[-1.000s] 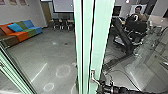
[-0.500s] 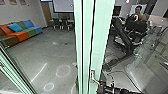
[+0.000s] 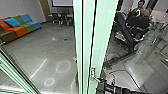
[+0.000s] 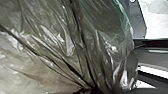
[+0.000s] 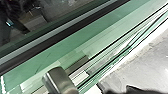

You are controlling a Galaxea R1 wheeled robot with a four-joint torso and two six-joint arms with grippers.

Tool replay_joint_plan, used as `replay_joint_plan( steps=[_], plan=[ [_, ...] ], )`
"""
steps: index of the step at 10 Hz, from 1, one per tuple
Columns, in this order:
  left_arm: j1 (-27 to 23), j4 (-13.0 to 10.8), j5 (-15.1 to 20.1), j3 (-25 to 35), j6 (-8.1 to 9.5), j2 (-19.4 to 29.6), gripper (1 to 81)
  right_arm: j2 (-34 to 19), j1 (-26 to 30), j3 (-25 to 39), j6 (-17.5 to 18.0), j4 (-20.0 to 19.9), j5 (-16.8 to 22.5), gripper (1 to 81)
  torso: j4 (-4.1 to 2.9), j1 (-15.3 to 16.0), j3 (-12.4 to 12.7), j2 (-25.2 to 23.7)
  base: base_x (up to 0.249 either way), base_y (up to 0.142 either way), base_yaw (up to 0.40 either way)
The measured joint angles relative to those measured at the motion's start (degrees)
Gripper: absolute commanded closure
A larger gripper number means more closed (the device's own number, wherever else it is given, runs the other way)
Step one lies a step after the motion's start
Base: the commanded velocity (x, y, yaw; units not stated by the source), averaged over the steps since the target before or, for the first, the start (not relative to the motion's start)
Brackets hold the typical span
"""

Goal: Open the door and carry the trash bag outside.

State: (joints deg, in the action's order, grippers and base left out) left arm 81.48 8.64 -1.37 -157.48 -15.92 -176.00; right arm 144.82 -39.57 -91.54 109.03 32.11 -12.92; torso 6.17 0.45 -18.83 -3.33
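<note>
In the left wrist view we have the translucent grey-brown plastic trash bag [image 4: 52, 47] large and close, its creased film drawn into tight folds that run together to a dark bunch. Part of the bag is cut off by the view's edge, and we can't make out anything inside it. At that bunch the detail is lost to us, so we cannot tell whether the left gripper is clenched on the plastic or released.

In the head view, the tall pale-green door framing [image 3: 86, 37] stands in front of us, cut off above and below. A bent metal lever handle [image 3: 93, 73] sticks out from it, and the black right gripper [image 3: 100, 83] is right at this handle. Dark parts blend together there; we can't tell whether the gripper is grasping the lever, or even whether it is touching.

Our right wrist view has a rounded, brushed-metal piece [image 5: 58, 80] close up beside green-edged framing, only partly in view.

Beyond the framing in the head view we see a low sofa in orange, green, blue and brown [image 3: 18, 28], cut off at one end, and dark chairs [image 3: 55, 19] by a table. Across the framing, a person [image 3: 141, 5] is partly hidden behind bulky black equipment [image 3: 138, 22].
</note>
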Motion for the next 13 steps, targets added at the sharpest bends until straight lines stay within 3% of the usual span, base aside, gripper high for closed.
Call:
replay_joint_plan(
  steps=[1, 3, 7, 13],
  plan=[
    [-0.2, 0.0, -0.1, 0.0, 0.0, 0.0, 81.1, -0.3, 0.1, 0.6, -0.5, 0.1, -1.7, 1.0, 0.0, 0.0, -0.9, 0.0, 0.0, 0.0, 0.0],
    [-0.6, 0.0, -0.1, 0.0, 0.02, 0.3, 81.1, -0.7, 0.7, 1.0, -0.5, 0.4, -1.0, 1.0, 0.0, 0.0, -1.4, 0.0, 0.0, 0.0, 0.0],
    [-0.5, 0.0, -0.1, 0.0, 0.16, 0.6, 81.1, -1.8, 3.5, 2.0, -1.3, 2.6, 6.1, 1.0, 0.0, 0.0, -1.3, 0.0, 0.0, 0.0, 0.0],
    [-0.5, 0.0, -0.1, 0.0, 0.16, 0.7, 81.1, -1.3, 5.0, 0.6, -2.6, 3.9, 7.8, 1.0, 0.0, -0.1, -1.3, 0.0, 0.0, 0.0, 0.0]
  ],
)
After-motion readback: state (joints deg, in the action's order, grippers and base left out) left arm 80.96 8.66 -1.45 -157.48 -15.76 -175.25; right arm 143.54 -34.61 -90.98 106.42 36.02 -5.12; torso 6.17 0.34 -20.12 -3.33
